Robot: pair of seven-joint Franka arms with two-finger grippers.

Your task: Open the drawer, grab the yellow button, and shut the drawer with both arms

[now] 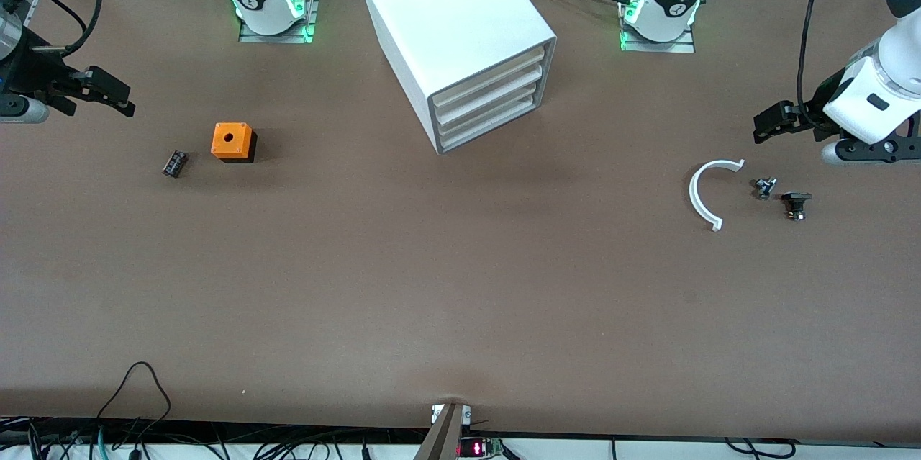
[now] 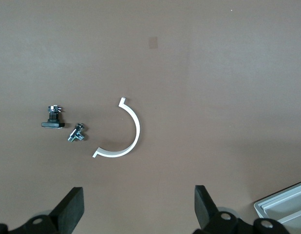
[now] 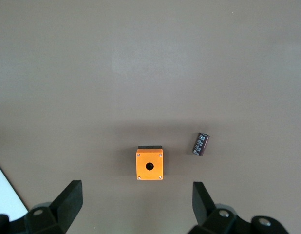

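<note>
Though shut flush in the white cabinet (image 1: pixel 460 35) at the upper middle of the front view, sits well apart from both pincers: the top drawer (image 1: pixel 489 75). Button visible, on the table. Left gripper (image 1: pixel 764 125) released, hovering near the white arc (image 1: pixel 701 194); right gripper (image 1: pixel 119 96) released, near the orange button (image 1: pixel 232 141). Seemingly parked clear, waiting.
</note>
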